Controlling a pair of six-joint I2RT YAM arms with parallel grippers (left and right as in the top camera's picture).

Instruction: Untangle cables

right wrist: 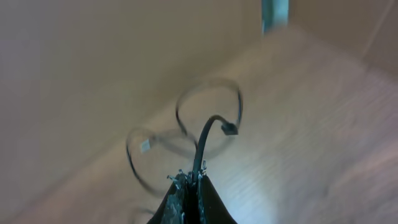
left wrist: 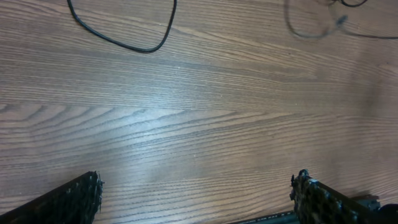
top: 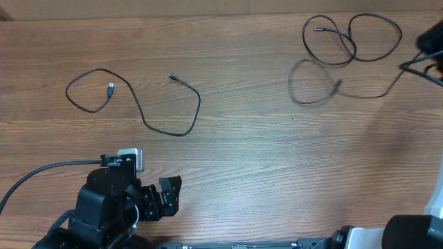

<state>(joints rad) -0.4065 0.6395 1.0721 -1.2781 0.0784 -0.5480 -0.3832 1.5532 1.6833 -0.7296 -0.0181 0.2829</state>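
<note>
The left end effector (left wrist: 196, 186) hovered wide open and empty over the worktop's (top: 263, 159) near left edge, a loose cable (top: 136, 104) lay on the worktop's far left, a looped cable (top: 351, 43) lay at its far right, and there the right end effector (right wrist: 189, 180) was clamped shut on a blurred cable (right wrist: 201, 146).

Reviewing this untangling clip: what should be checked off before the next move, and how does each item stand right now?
1. Right gripper shut on the held cable: ok.
2. Left gripper open, holding nothing: ok.
3. Left cable lying apart from the others: ok.
4. Held cable free of the looped cable: cannot tell, it is blurred.
5. Left gripper close to a cable: not ok, it is over bare table.
</note>
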